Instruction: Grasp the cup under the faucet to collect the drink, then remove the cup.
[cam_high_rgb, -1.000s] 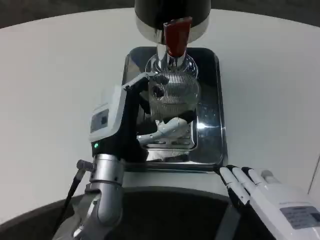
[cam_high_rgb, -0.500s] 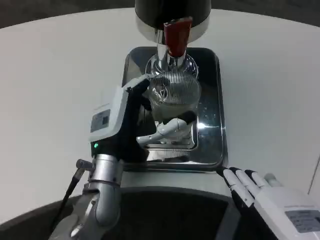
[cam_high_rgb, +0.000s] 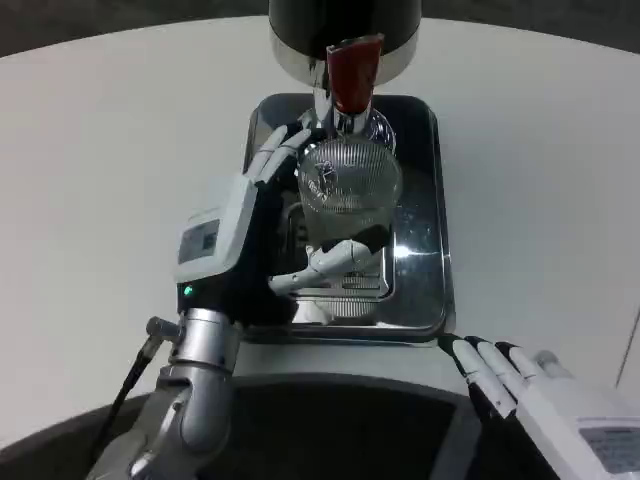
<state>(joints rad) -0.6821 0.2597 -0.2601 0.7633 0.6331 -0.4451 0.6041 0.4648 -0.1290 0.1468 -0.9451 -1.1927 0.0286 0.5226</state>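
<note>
A clear ribbed glass cup stands on the steel drip tray, directly below the dispenser's chrome faucet with its red lever. My left hand is open around the cup from the left: fingers reach up along its far left side and the thumb crosses in front of its base. The cup sits upright under the spout. My right hand hovers at the table's near edge, lower right, fingers stretched forward and holding nothing.
The black and silver dispenser body rises behind the tray. A slotted grate lies in the tray's front part. White tabletop spreads to both sides of the tray.
My left hand has opened and risen slightly, while the cup has stayed in place under the faucet. My right hand has stayed where it was.
</note>
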